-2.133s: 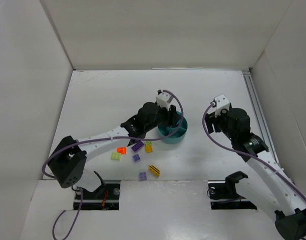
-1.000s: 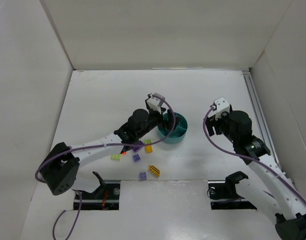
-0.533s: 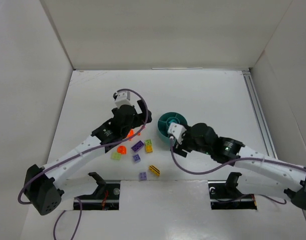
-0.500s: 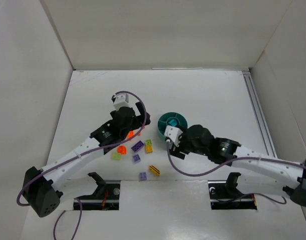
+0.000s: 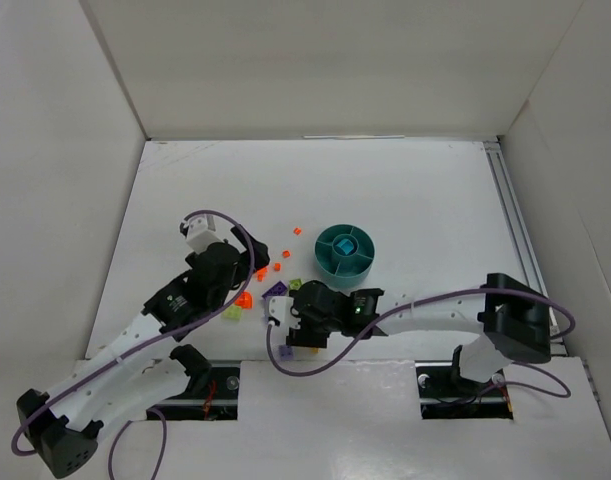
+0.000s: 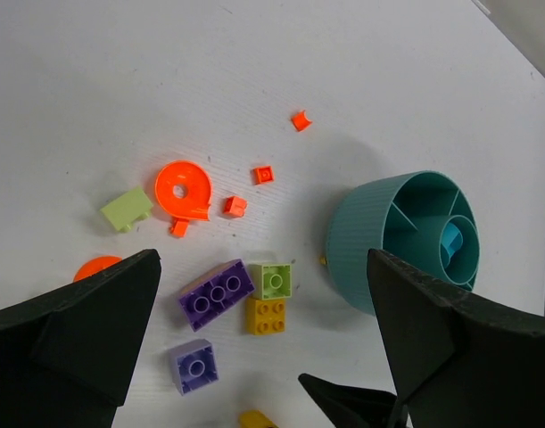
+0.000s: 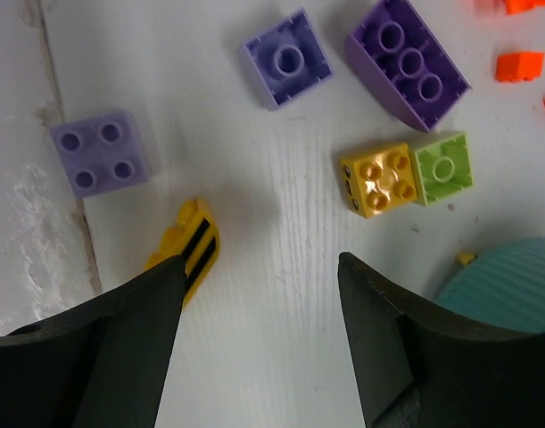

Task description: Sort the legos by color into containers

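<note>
A: Holding anything?
B: No. The left gripper [image 6: 263, 263] gapes wide, empty; the right gripper [image 7: 260, 267] stands parted, empty too.
A: And the legos [image 6: 217, 293]?
B: Loose on the table [image 6: 120, 80] under both; dish [image 6: 361, 236] ahead of the left one.

Loose legos beside our teal dish

We see the round teal dish [image 6: 361, 236] upright near the middle of the worktop, a teal piece [image 6: 450, 241] in its centre cup. To its left, toward the near edge, the legos lie scattered. There is an orange round piece [image 6: 181, 187] among small orange bits [image 6: 263, 175], then a flat lime brick [image 6: 125, 209]. A long purple brick [image 6: 217, 294] lies just beside a lime one-stud brick [image 6: 272, 280], which touches a yellow brick [image 6: 266, 315]. Two lilac bricks [image 7: 101, 152] and a yellow black-striped piece [image 7: 187, 245] lie nearest the near edge.
</note>
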You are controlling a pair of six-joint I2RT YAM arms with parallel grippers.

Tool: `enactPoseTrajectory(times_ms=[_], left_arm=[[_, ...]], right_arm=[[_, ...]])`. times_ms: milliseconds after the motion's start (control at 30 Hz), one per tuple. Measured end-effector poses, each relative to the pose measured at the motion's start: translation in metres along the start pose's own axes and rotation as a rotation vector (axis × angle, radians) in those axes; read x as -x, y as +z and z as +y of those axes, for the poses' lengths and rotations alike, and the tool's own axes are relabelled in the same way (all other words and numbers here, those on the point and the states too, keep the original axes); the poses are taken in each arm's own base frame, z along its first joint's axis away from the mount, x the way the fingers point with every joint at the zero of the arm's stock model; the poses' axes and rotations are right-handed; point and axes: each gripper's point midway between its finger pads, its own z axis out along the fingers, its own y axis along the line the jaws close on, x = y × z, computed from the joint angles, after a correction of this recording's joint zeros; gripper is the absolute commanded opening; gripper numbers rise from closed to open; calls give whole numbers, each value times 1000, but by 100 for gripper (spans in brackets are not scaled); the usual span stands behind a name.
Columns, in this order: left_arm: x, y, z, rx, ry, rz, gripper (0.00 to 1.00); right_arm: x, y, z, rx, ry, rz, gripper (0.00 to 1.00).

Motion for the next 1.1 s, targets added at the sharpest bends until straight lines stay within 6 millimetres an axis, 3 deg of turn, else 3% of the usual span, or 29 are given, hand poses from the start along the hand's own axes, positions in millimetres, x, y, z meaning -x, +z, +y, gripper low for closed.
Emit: enactPoseTrajectory(times_ms=[167, 333, 567, 633, 733, 1000, 1100], left_arm=[[-4, 2, 7, 29, -1, 7, 100], [-7, 3, 10, 47, -2, 16, 100], [-7, 3, 11, 49, -4, 15, 100], [-8, 3, 11, 52, -6, 17, 100], [-8, 3, 13, 60, -6, 17, 100], [-9, 3, 16, 71, -11, 19, 100], [-10, 4, 17, 79, -5, 23, 100]], right_arm=[[10, 16, 10, 20, -7, -4, 74], [4, 23, 14, 23, 20, 19, 74], [-1, 24, 16, 16, 74, 33, 53], [-5, 25, 18, 17, 83, 40, 53], [-12, 25, 20, 20, 96, 54, 67], [-19, 29, 22, 17, 111, 77, 59], [-20, 28, 21, 8, 124, 80, 69]])
